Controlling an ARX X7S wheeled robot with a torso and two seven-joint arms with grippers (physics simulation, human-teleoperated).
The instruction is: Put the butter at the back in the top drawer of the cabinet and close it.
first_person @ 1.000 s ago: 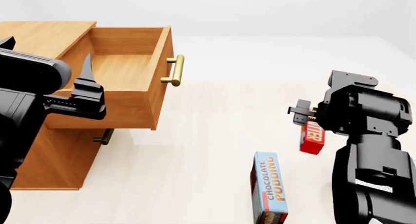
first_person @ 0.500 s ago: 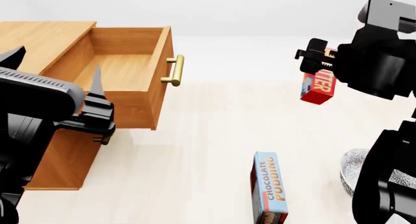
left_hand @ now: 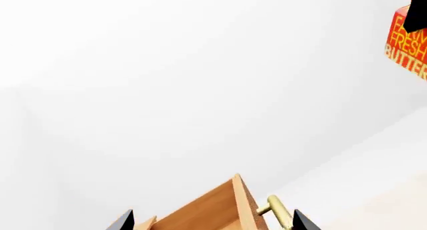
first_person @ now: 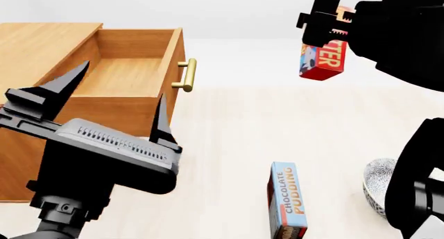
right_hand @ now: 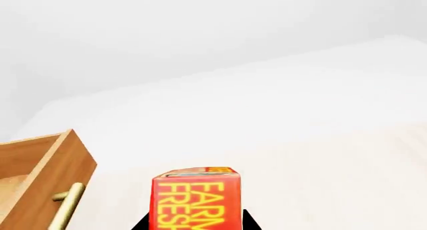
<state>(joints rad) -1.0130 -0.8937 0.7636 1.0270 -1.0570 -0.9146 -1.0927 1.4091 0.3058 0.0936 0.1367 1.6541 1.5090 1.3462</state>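
The red butter (first_person: 324,58) box hangs high in the air at the right, with my right gripper (first_person: 326,28) shut on its upper end. In the right wrist view the butter (right_hand: 195,199) fills the space between the two fingertips. The left wrist view catches the butter (left_hand: 407,45) at its edge. The cabinet (first_person: 38,41) stands at the left with its top drawer (first_person: 132,72) pulled out and nothing inside; its brass handle (first_person: 186,75) faces right. My left gripper (first_person: 114,104) is open, raised in front of the drawer, touching nothing.
A blue and brown chocolate pudding box (first_person: 287,201) lies on the pale floor at the lower middle. A patterned bowl (first_person: 378,187) sits at the right, partly behind my right arm. A lower drawer is hidden behind my left arm.
My right gripper has lifted the butter from the floor to high up and carried it a little to the left. My left arm has risen and swung nearer the camera.
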